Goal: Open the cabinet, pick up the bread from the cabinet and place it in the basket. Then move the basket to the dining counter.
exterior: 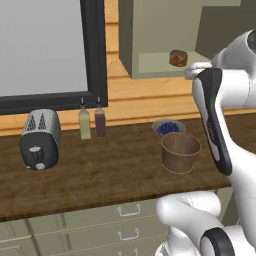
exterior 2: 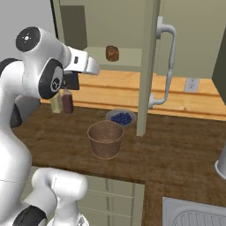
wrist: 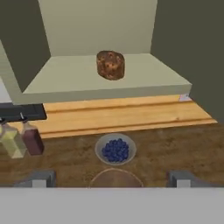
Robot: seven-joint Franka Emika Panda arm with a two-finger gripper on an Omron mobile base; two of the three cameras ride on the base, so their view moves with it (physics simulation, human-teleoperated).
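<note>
- My hand (wrist: 111, 178) is spread wide, gripping nothing, aimed at the shelf.
- Small round dark-brown bread bun (wrist: 110, 64) sits upper centre, inside the open sage-green cabinet (wrist: 105, 81).
- Round brown wooden basket (exterior: 180, 152) waits below on the tabletop (exterior: 100, 170), ready to receive it.

**Three views on the open cabinet**

You get two base cameras looking forward and down from behind the arm, left and right. Both share the basket (exterior: 180, 152), worktop (exterior: 100, 170) and cabinet (exterior: 155, 62). Your hand camera faces the cabinet shelf closer, head-on.
</note>
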